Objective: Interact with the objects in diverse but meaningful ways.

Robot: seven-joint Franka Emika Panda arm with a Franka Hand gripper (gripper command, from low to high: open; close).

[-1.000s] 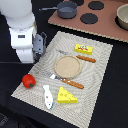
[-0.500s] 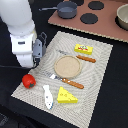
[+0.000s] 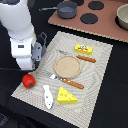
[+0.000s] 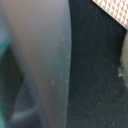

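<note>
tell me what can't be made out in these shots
- Gripper: its jaws are hidden behind the white arm body in the exterior view; the wrist view is too blurred to show them.
- Bowl: cut off by the exterior view's right edge.
- Yellow block: label print too small to read.

Robot arm (image 3: 19, 30): one unit, white casing, entering at the exterior view's upper left and reaching downward. Wrist section: broad white housing with a small dark square mark on its front face and a grey bracket fixed to the side toward the exterior view's right. Gripper (image 3: 27, 70): mounted below the housing, pointing down, largely masked by the white body; fingertips not distinguishable, so jaw spacing cannot be read. Wrist view: heavily blurred; one wide grey diagonal band, apparently a finger (image 4: 47, 65), crosses the picture at close range; no second finger is resolved and nothing is visibly held.
</note>
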